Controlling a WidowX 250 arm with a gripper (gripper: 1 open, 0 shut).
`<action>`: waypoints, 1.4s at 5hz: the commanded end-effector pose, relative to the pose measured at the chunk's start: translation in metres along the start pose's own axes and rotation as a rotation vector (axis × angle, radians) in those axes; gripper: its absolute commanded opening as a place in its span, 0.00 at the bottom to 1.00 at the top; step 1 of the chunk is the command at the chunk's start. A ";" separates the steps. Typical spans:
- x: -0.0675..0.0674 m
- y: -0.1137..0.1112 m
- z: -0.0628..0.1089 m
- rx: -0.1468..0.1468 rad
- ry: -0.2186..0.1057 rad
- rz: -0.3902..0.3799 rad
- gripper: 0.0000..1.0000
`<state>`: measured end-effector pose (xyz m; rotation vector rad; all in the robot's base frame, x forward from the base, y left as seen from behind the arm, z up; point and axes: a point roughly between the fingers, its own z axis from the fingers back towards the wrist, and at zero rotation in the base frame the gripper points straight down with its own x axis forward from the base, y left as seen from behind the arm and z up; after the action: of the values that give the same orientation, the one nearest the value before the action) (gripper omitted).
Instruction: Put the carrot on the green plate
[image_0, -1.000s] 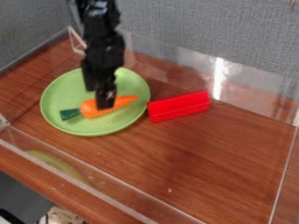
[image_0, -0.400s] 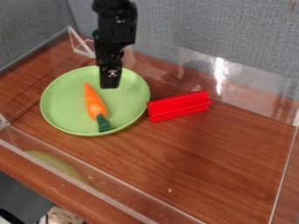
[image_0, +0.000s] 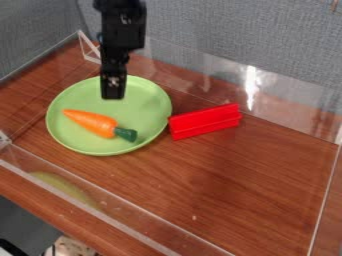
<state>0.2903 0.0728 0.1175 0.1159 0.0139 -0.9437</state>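
The carrot (image_0: 102, 125) lies flat on the green plate (image_0: 150, 101) near the wooden table's (image_0: 227, 190) left edge, its stem pointing right, the gripper (image_0: 114, 88) hanging open above the plate's far side, a red block (image_0: 205, 122) just right.

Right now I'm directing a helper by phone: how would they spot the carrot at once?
On the brown wooden table, look left for the round green plate. The carrot lies flat on the plate's near-left part, its dark green stem end pointing right. It is small, orange and tapered, unlike the red rectangular block on the wood right of the plate.
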 end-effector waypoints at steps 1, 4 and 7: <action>0.001 -0.004 0.022 0.064 -0.028 -0.057 1.00; -0.008 -0.001 -0.010 0.052 -0.056 -0.064 1.00; 0.000 0.008 0.035 0.110 -0.009 -0.174 1.00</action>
<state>0.2928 0.0725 0.1306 0.1604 0.0177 -1.1211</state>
